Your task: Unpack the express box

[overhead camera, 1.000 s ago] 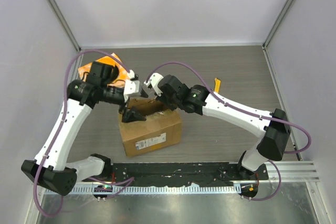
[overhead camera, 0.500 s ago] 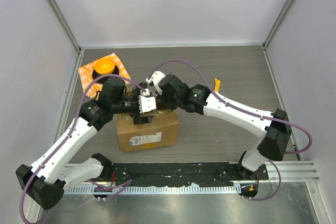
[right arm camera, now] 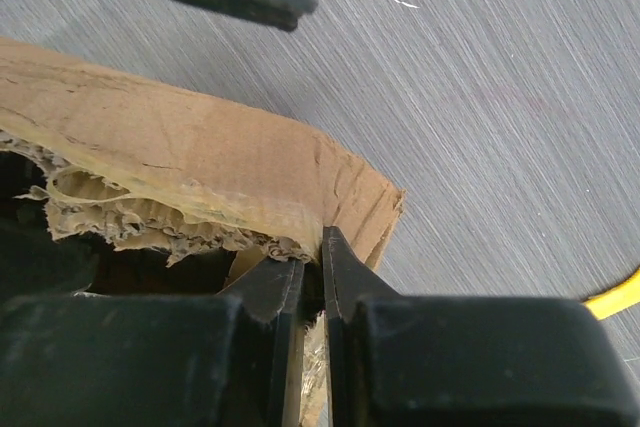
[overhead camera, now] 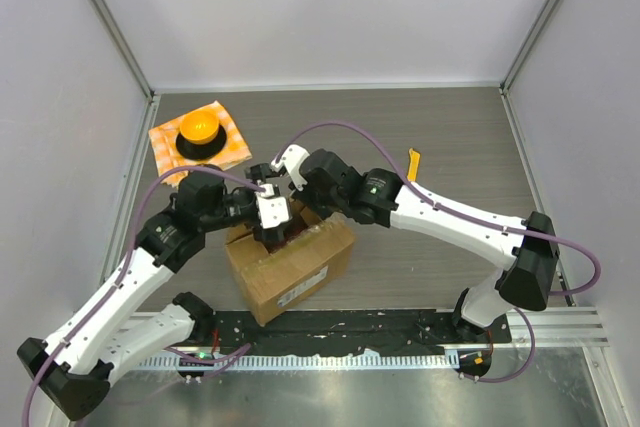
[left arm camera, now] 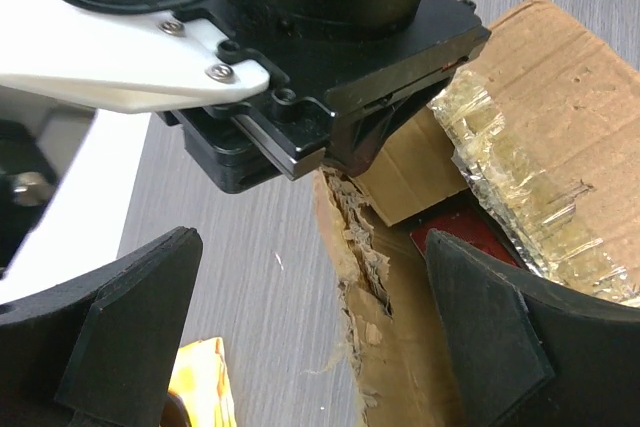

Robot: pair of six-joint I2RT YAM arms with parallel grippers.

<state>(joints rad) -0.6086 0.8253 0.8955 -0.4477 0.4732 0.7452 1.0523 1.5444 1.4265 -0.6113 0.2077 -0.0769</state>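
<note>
Two grippers meet at the box [overhead camera: 320,252]: my right gripper [right arm camera: 322,247] is pinched closed on its torn flap [right arm camera: 200,162]; my left gripper [left arm camera: 310,247] is spread wide, gripping nothing.

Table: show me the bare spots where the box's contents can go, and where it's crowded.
Bare table runs along the far wall between the cloth and the yellow strip. Another lies right of the box, on the near side of the right arm. Crowded: the box's far edge, where the left gripper and right gripper meet.
</note>
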